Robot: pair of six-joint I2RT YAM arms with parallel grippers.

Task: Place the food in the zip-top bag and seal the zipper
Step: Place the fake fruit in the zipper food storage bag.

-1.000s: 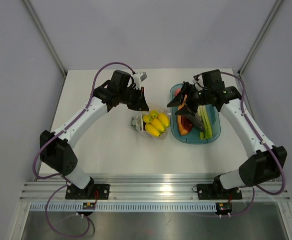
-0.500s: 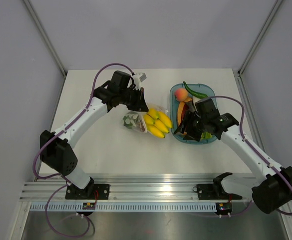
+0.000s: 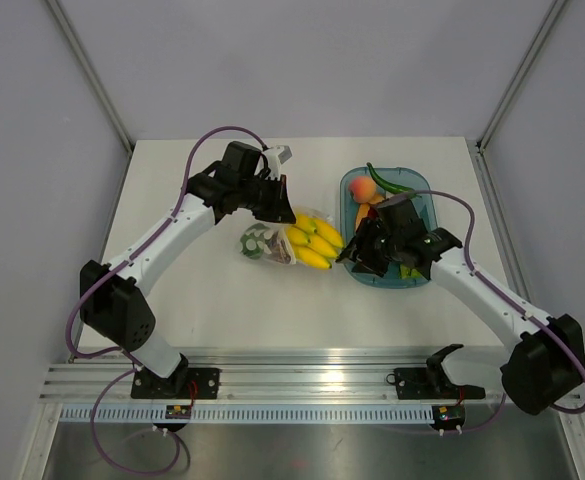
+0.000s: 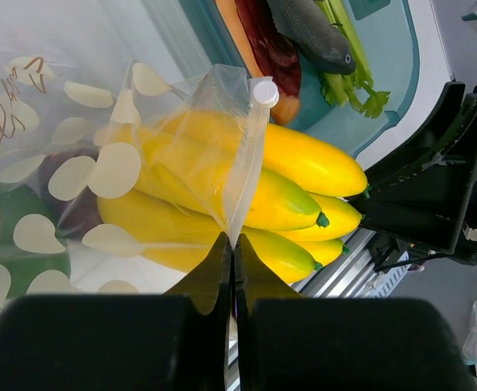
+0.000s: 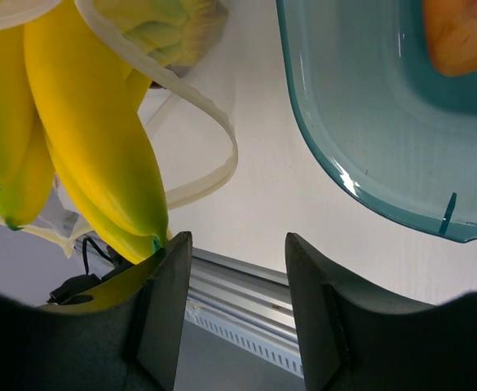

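White table (image 3: 192, 300), grey walls. Mid-table, the left gripper (image 4: 230, 248) pinches the zip-top bag (image 4: 67, 155) by its mouth edge, apparently to hold it open. The banana bunch (image 3: 314, 243) lies half inside. At the bunch's 3 o'clock, beside the teal tray (image 5: 344, 122), the right gripper (image 5: 234, 252) stands part open and empty.

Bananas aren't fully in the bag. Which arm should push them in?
Right. The left gripper is shut on the zip-top bag at its mouth edge, so it is occupied. The right gripper is open and empty, next to the banana bunch tips that stick out of the bag.
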